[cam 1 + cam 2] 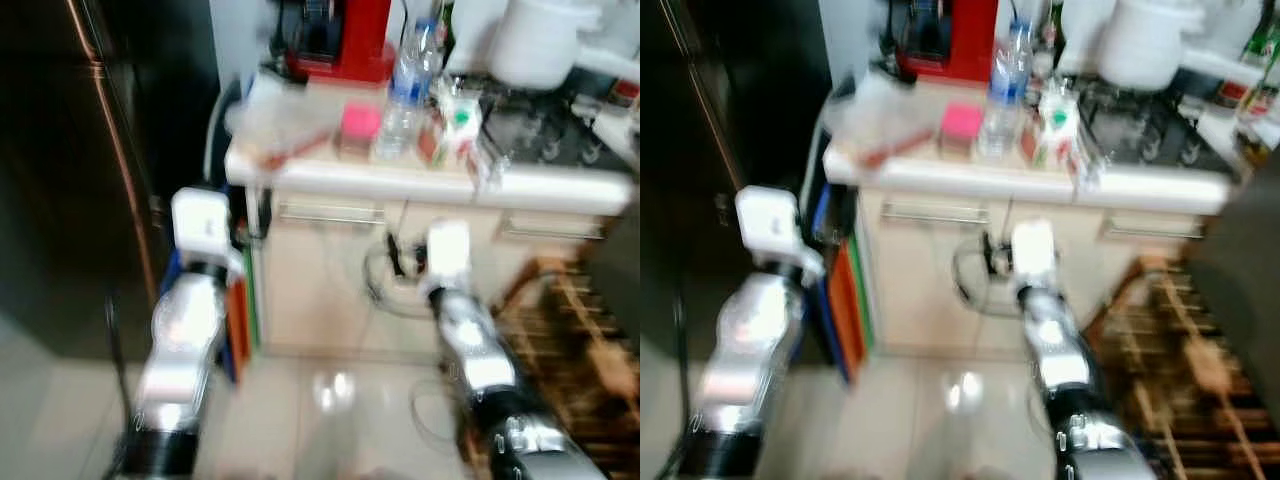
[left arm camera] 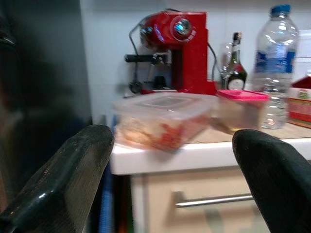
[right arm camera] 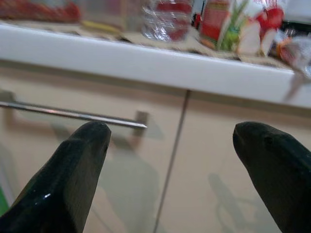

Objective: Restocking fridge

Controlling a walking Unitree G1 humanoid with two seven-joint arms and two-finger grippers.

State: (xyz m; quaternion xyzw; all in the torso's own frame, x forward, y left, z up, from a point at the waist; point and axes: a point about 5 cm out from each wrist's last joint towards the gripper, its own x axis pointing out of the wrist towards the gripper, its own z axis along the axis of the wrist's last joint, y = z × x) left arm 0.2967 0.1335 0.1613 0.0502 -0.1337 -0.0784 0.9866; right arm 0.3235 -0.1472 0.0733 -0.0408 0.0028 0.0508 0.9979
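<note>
A red coffee machine (image 2: 177,51) stands beside a stovetop (image 1: 545,140).

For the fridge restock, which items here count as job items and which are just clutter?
Job items (likely):
clear food container
pink-lidded tub
water bottle
fridge

Just lying about:
red coffee machine
white pot
wooden rack

Both end effectors open, holding nothing.
</note>
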